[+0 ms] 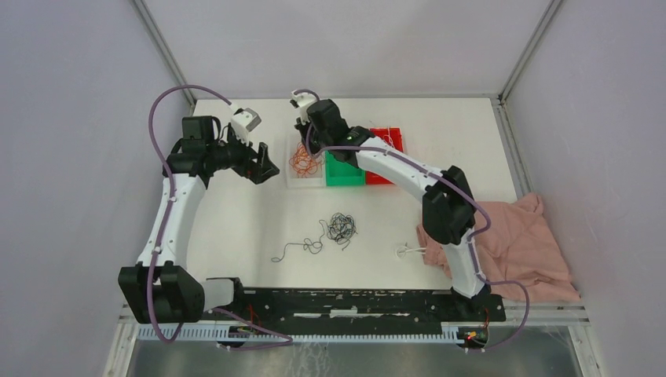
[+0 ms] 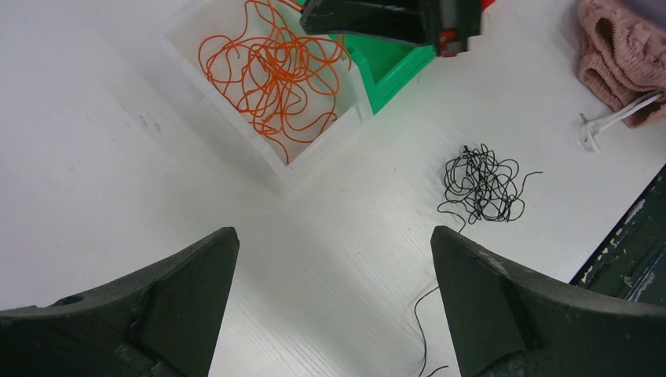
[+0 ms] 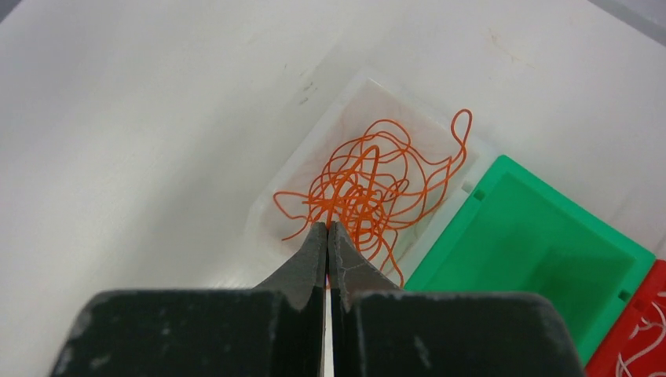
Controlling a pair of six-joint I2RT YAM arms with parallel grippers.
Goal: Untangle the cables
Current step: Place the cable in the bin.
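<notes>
My right gripper (image 3: 327, 225) is shut on a strand of the orange cables (image 3: 369, 184), which hang as a curly bunch over the clear tray (image 3: 276, 196). From above, the orange bunch (image 1: 305, 161) sits in that tray, just below the right gripper (image 1: 302, 129). My left gripper (image 1: 263, 162) is open and empty above the bare table, left of the tray; its fingers (image 2: 188, 283) stand wide apart. A black tangle (image 1: 342, 228) lies mid-table and also shows in the left wrist view (image 2: 481, 184). A loose black strand (image 1: 294, 250) trails to its left. White wires (image 3: 640, 353) lie in the red bin.
A green bin (image 1: 344, 171) and a red bin (image 1: 386, 141) stand right of the clear tray (image 1: 292, 180). A pink cloth (image 1: 518, 243) with a white drawstring (image 1: 408, 251) lies at the right. Enclosure walls surround the table.
</notes>
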